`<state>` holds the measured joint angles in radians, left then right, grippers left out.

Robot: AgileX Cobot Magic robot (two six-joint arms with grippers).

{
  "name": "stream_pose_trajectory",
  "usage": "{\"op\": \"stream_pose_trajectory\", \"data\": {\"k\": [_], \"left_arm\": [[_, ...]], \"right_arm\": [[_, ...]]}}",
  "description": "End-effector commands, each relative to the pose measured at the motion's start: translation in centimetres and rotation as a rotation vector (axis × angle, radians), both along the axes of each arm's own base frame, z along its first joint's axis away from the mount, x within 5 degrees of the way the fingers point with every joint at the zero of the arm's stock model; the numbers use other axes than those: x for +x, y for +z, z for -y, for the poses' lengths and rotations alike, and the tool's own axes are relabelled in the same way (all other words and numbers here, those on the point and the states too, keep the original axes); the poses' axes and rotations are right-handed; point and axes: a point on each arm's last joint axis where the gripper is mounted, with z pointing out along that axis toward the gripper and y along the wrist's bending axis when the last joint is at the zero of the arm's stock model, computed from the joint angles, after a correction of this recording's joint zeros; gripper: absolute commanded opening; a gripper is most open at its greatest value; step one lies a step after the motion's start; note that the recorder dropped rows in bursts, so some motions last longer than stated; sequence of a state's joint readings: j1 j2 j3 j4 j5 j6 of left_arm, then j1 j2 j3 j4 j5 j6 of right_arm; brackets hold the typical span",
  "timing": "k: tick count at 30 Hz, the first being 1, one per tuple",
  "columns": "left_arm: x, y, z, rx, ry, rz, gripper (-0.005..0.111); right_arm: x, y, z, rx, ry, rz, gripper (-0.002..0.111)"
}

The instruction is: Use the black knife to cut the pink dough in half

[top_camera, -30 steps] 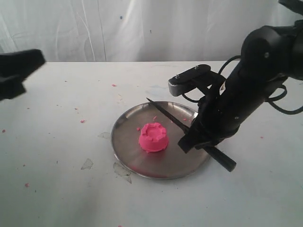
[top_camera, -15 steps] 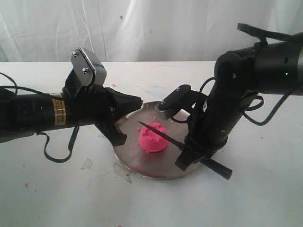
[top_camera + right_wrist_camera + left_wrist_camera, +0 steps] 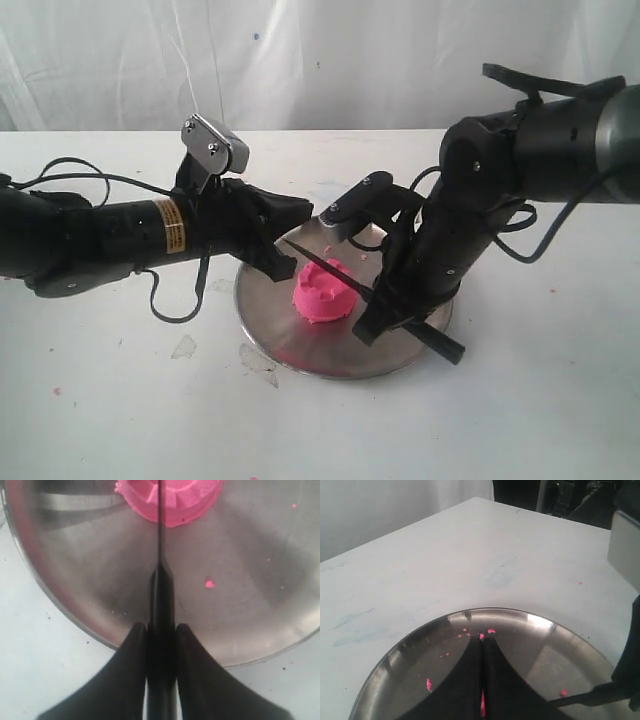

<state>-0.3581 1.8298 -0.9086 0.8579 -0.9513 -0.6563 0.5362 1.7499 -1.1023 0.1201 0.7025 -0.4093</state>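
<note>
Across the exterior view, I saw the round steel plate (image 3: 300, 350) sitting on the white bench (image 3: 120, 400), with the pink dough (image 3: 324, 290) standing whole near the plate's middle. My right hand (image 3: 385, 310) was pinching the black knife (image 3: 345, 280) by its handle, the butt end sticking out past the plate's rim. The blade slanted up and across the top of the dough, its tip ending beside my left hand (image 3: 285, 250). That left hand hovered over the plate's far-left edge, close to the dough; from this angle I could not tell whether it touched it. Small pink crumbs (image 3: 240, 181) dotted the bench.

From the left wrist camera, the left hand's fingers (image 3: 465, 690) were pressed together, only a thin sliver of pink showing between them, above the plate (image 3: 540, 625), where a few crumbs (image 3: 491, 630) lay.

From the right wrist camera, the right hand's fingers (image 3: 132, 670) clamped the knife handle (image 3: 161, 645) on both sides. The thin blade ran straight over the middle of the dough (image 3: 185, 500), which sat on the plate (image 3: 75, 580).
</note>
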Motion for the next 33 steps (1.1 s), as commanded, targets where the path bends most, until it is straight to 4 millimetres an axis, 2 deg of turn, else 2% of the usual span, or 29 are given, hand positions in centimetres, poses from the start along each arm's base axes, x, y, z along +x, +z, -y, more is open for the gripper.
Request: {"op": "stream_pose_trajectory", "data": {"k": [1, 5, 11, 16, 22, 33], "left_arm": [[0.4, 0.7, 0.4, 0.001, -0.024, 0.038, 0.000], [0.8, -0.3, 0.6, 0.008, -0.029, 0.016, 0.000], [1.2, -2.3, 0.7, -0.002, -0.017, -0.036, 0.000], [1.6, -2.1, 1.1, -0.042, -0.031, -0.013, 0.000], [2.4, -3.0, 1.5, -0.026, -0.045, -0.017, 0.000], [2.9, -3.4, 1.4, 0.031, -0.027, 0.016, 0.000]], "right_arm": [[1.4, 0.1, 0.0, 0.030, -0.052, -0.069, 0.000], [2.3, -0.2, -0.3, 0.029, -0.055, -0.071, 0.000], [2.6, -1.1, -0.5, 0.016, -0.055, -0.094, 0.000], [2.6, -1.1, -0.5, 0.016, -0.055, -0.093, 0.000], [2.6, -1.3, -0.5, 0.014, -0.056, -0.097, 0.000], [2.7, -1.7, -0.5, 0.011, -0.057, -0.101, 0.000]]}}
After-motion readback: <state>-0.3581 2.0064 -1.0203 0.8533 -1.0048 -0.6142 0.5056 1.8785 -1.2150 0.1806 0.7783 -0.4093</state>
